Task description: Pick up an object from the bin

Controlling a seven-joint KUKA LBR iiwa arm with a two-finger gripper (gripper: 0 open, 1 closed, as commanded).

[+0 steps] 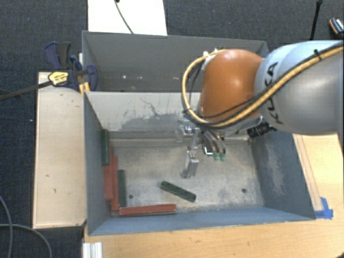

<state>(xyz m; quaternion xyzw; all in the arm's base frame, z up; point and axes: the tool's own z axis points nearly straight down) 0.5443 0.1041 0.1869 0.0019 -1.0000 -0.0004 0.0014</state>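
The bin (140,58) is a grey metal box with sloping walls and a scuffed floor. Along its left wall lies the upper green bar (103,147), dark and slim, set lengthwise against the wall. Just below and to the right of it is the long red bar (110,179), also running along the left wall down to the front left corner. The lower green bar (121,187) lies beside it on the floor side, parallel to it and close against it. From that corner the front red bar (148,210) stretches to the right along the foot of the front wall, so the two red bars make an L.

Near the middle of the floor, apart from the rest, lies the loose green bar (178,192), flat and tilted, its right end nearer the front. The gripper (189,168) hangs just above and behind this bar, pointing down, close to the floor. I cannot tell how far open it is, nor whether it has hold of anything. Above it sits the orange cover (231,85) of the wrist, with a yellow and black cable (185,85) looped round it. The grey arm (309,90) reaches in from the right.
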